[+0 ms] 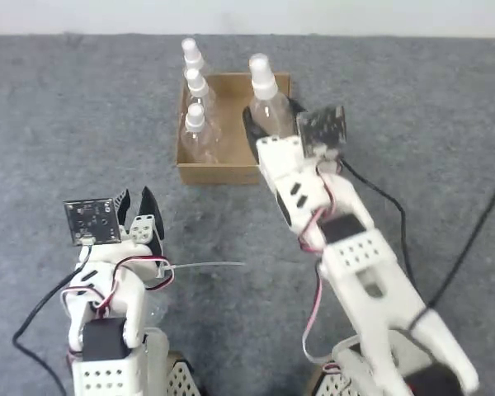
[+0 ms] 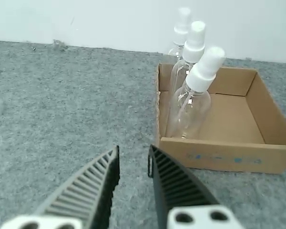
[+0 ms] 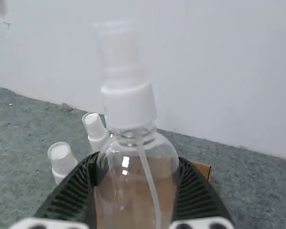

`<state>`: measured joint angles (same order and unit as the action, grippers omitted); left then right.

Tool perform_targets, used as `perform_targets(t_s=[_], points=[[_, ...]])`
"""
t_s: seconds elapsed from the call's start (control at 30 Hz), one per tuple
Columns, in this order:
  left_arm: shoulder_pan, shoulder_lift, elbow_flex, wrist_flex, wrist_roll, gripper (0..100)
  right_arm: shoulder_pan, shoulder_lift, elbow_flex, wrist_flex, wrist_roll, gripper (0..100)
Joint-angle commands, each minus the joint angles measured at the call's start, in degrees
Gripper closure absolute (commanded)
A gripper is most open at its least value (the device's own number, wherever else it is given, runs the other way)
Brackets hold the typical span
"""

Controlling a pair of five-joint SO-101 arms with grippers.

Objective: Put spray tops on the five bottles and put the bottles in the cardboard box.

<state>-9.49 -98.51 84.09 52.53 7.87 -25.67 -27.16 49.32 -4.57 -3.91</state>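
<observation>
The cardboard box (image 1: 219,173) sits at the back of the grey carpet. Three clear bottles with white spray tops (image 1: 196,124) stand in a row along one side of it; in the left wrist view they are the bottles (image 2: 188,102) inside the box (image 2: 229,160). My right gripper (image 1: 270,118) is shut on a fourth capped bottle (image 1: 264,87), held upright over the other side of the box. The right wrist view has that bottle (image 3: 133,186) between the fingers (image 3: 69,195). My left gripper (image 2: 133,151) stands slightly open with nothing in it, on the near side of the box.
A thin white tube (image 1: 210,265) lies on the carpet beside the left arm's base. A white wall runs behind the box. Open carpet lies to the left and right of the box.
</observation>
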Motion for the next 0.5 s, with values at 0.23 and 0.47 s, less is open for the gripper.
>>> perform_targets(t_s=[0.23, 0.47], points=[[-0.35, -0.79, -0.66, -2.11, -0.88, 91, 2.95, 20.35, -21.19, -1.71, -4.84, 99.1], [-0.35, -0.79, -0.66, -2.11, -0.88, 91, 3.12, 32.57, -26.11, -13.67, -4.22, 99.1]])
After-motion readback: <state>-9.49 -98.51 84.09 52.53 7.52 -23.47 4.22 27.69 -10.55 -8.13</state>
